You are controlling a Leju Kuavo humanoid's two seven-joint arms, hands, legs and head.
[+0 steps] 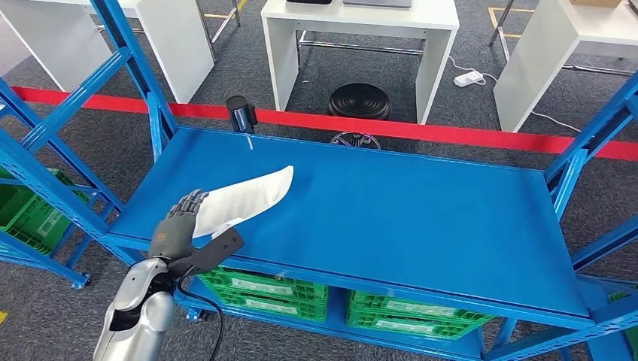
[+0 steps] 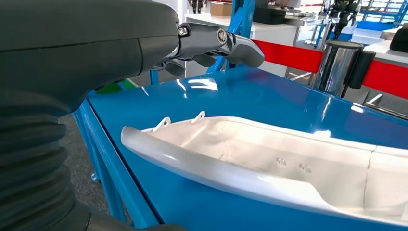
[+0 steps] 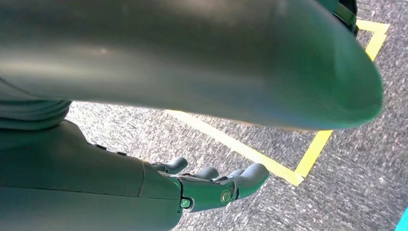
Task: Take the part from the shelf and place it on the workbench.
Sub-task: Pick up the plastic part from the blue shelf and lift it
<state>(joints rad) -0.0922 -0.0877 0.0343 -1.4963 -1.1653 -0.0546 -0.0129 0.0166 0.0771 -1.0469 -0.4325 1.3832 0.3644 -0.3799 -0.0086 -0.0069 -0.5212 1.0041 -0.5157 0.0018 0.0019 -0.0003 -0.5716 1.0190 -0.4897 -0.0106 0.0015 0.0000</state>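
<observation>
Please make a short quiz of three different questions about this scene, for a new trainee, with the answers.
1. True or false: the white part lies on the blue shelf.
2. Which hand is at the part? A) left hand B) right hand
3. Fill in: under the shelf stand ____ crates.

Key: 1 true; 2 A; 3 green. The right hand hangs over grey floor with its fingers apart and holds nothing.

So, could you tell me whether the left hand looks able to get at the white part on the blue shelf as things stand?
Probably yes: the left hand is already at the near end of the white part on the blue shelf, with nothing between them, though a firm grip isn't visible.
</observation>
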